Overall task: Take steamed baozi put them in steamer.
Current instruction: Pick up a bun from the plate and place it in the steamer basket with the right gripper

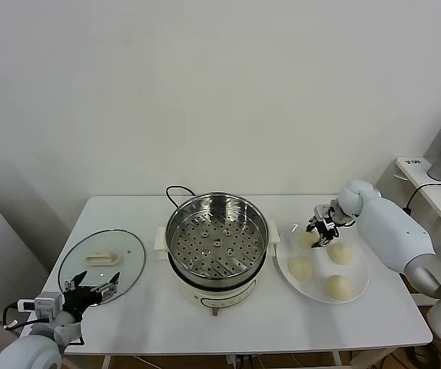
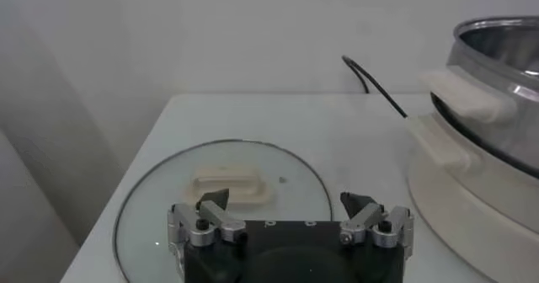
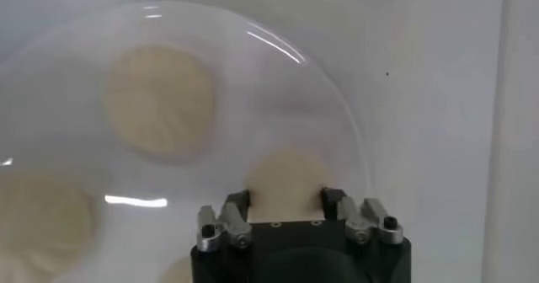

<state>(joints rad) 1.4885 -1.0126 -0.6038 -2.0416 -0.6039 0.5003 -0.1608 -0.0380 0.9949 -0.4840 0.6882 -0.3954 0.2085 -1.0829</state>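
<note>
White surface (image 1: 282,319) is shown from above, set against a pale wall, with a round steel steamer (image 1: 217,250) standing near its middle. A perforated metal tray is seen inside the steamer, and a black cord runs from behind it. To the robot's right of the steamer, a round white plate (image 1: 359,286) lies on the surface, just beside the steamer's handle. Four pale cream buns are resting on the plate. The right gripper (image 1: 319,233) is lowered over the far bun nearest the steamer (image 1: 306,239), and in the right wrist view its two fingers are seen on either side of that bun (image 3: 285,177), closed in against it; the bun is sitting on the plate. The other three buns lie apart from the gripper: one at the far right of the plate (image 1: 339,253), one at the near left (image 1: 300,267), and one at the near right (image 1: 338,287). On the robot's left side of the surface, a clear glass lid (image 1: 102,265) with a pale handle lies flat, well apart from the plate. The left gripper (image 1: 96,287) is held at the near edge of that lid with its fingers spread wide and nothing between them, as the left wrist view also shows (image 2: 289,211).
</note>
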